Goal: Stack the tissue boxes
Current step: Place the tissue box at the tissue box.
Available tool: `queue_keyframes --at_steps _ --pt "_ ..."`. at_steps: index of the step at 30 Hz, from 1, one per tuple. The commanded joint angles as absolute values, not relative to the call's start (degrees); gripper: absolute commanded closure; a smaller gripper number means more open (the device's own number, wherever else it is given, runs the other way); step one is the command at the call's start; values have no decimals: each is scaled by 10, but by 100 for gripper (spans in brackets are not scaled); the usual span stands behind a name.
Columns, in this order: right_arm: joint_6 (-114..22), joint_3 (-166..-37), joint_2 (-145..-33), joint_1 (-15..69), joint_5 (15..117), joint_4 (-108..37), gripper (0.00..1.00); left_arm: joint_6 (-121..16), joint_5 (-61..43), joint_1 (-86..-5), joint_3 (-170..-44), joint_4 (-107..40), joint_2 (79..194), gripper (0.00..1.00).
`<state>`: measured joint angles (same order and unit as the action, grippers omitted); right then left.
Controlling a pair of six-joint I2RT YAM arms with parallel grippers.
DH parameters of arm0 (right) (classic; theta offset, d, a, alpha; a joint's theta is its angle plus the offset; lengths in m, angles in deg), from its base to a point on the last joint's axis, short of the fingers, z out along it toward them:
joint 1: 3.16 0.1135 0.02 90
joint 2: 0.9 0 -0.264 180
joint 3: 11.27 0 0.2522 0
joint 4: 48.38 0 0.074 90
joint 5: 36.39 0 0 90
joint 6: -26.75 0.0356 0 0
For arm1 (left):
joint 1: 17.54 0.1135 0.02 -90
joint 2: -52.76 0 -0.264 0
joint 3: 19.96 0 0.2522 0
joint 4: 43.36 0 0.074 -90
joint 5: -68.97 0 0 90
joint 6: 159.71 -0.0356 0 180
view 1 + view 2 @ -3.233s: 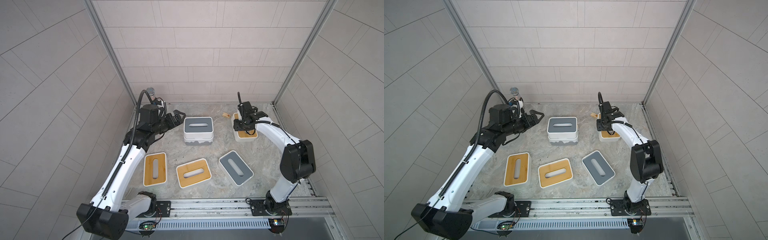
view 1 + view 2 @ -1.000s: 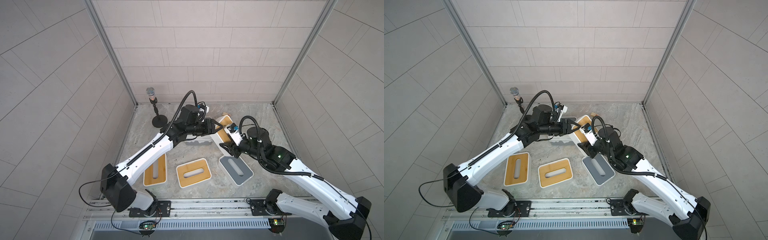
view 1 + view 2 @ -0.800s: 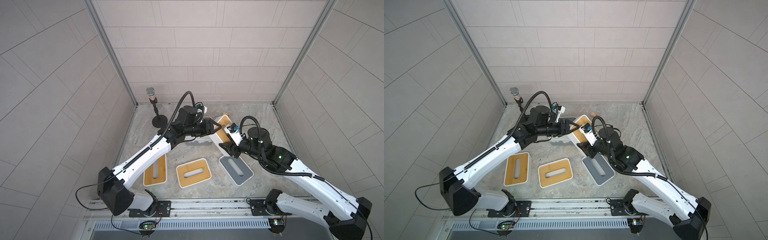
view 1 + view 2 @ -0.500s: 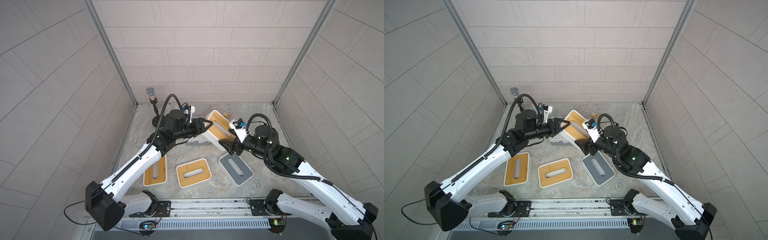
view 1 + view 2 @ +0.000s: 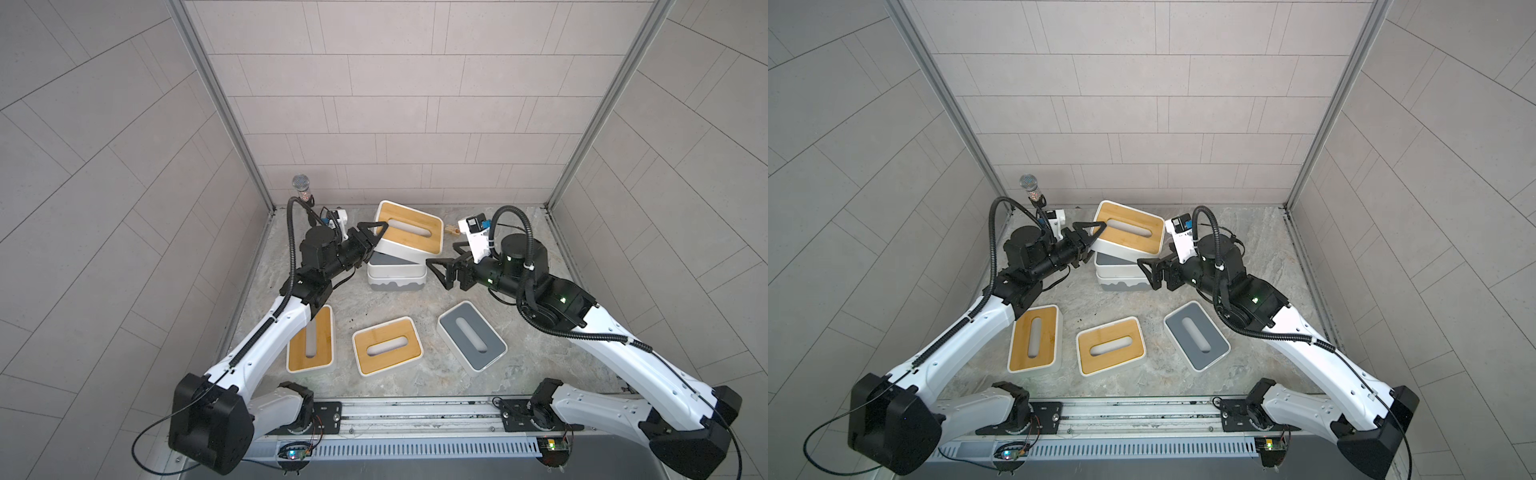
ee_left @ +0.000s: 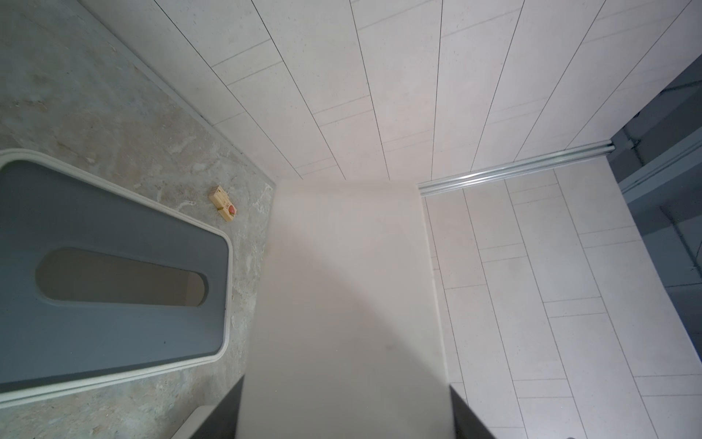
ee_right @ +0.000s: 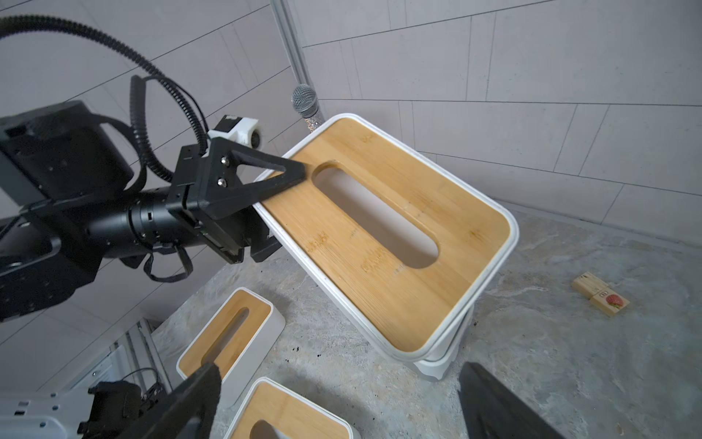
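Left fingers (image 7: 273,186) clamp bamboo-topped box (image 5: 409,232); right fingers (image 7: 197,395) spread, empty.
Tilted over grey-topped stack (image 5: 397,274), long axis ten-to-four o'clock; my left is nearer.

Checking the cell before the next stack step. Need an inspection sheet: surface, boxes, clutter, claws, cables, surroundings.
Surface: marbled tabletop, a few dark specks near the middle.
Job's things: tilted bamboo box over the two-box stack; whether it rests on it cannot be told. Loose bamboo boxes and loose grey box lie flat in front.
Clutter: wooden block and microphone at the back.
Claws: left claw shut on the tilted bamboo box's short end; right claw open, clear of the boxes.
Cables: a corrugated hose arcs over each arm, not snagged.
Surroundings: tiled walls; rail in front.
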<state>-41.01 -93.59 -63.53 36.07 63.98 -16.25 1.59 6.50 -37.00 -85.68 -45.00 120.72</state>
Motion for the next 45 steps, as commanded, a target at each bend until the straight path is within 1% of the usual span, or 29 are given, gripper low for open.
queue_keyframes --at_steps 1,4,8,14,16,18,25,36,42,45 --pt "-355 -977 -664 351 610 -135 0 42 44 -360 -862 -573 1206 88" --pt "-325 -993 -685 325 627 -131 1 39 31 -352 -856 -578 1218 88" --pt "-304 -1028 -730 278 683 -116 1 26 20 -351 -850 -592 1238 89" --pt "-284 -1046 -785 237 729 -133 1 41 28 -350 -847 -629 1292 89" --pt "-272 -1056 -810 226 754 -135 1 62 35 -350 -838 -653 1310 91" --pt "-272 -1064 -830 222 760 -134 1 82 49 -351 -832 -683 1325 93" --pt "-280 -1071 -880 218 751 -135 1 87 53 -350 -804 -694 1331 94" --pt "-279 -1069 -926 219 756 -144 1 53 27 -350 -791 -603 1293 94" --pt "-279 -1069 -940 220 761 -148 1 45 22 -350 -790 -604 1295 92" --pt "-279 -1071 -945 223 763 -149 1 53 25 -351 -787 -626 1307 91"
